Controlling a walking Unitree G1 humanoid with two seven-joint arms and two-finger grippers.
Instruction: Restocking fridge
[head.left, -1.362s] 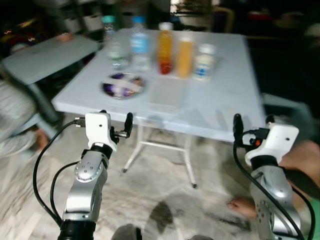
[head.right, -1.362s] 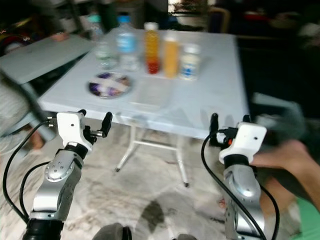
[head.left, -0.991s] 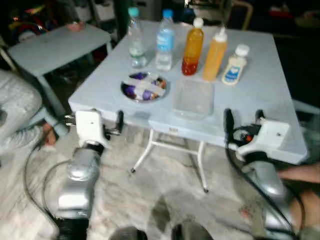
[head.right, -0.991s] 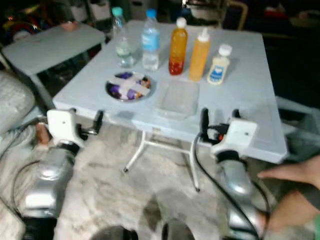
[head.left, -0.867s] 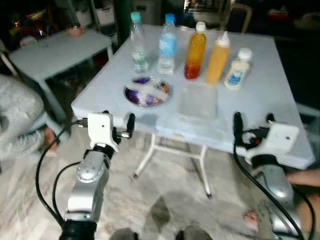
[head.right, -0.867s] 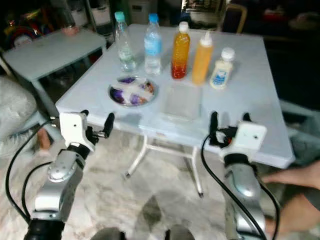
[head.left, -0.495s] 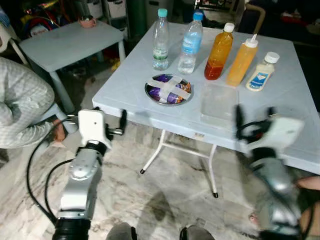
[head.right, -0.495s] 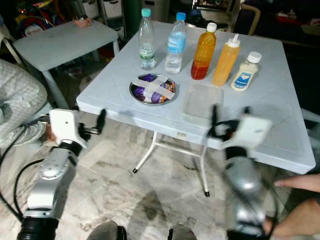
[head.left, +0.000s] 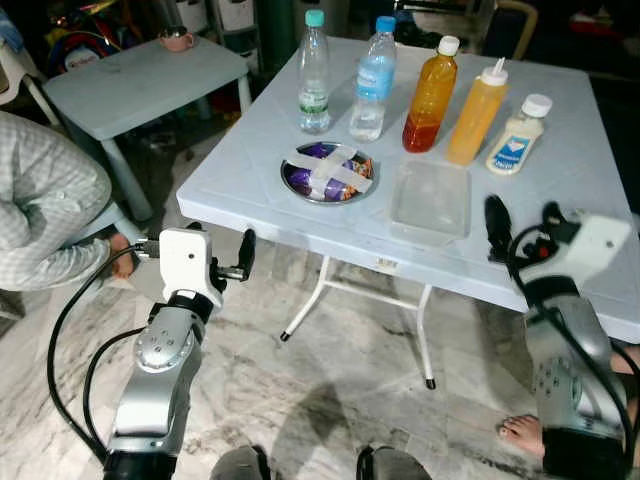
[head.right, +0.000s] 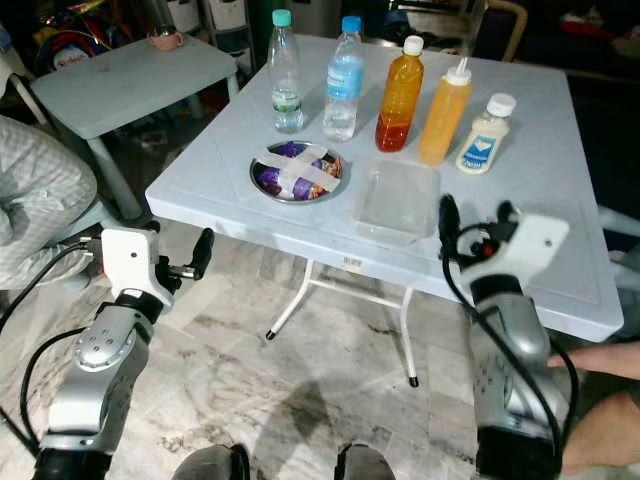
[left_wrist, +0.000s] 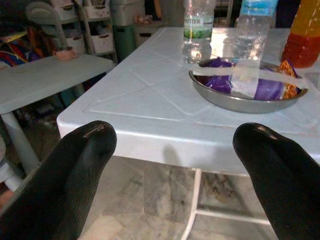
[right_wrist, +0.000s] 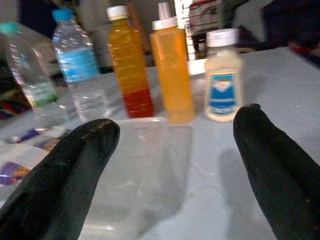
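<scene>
**Both grippers open at the near edge of the table**

A pale blue table stands before the robot. Along its far side runs a row, left to right: a green-capped bottle, a blue-capped bottle, a juice bottle with orange over red liquid, an orange squeeze bottle and a small white bottle with a blue label. Nearer, a metal plate holds taped purple packets, and just right of it lies a clear tub.

The left gripper hovers off the table's near left corner, below its edge, fingers wide apart and holding nothing; it points left of the plate. The right gripper sits over the near right part of the table, just right of the tub, fingers also spread and empty, aimed toward the tub and the three right-hand bottles.

A second, smaller table with a cup stands far left. A person in a checked garment crouches at the left; a bare foot shows near right on the marble floor.
</scene>
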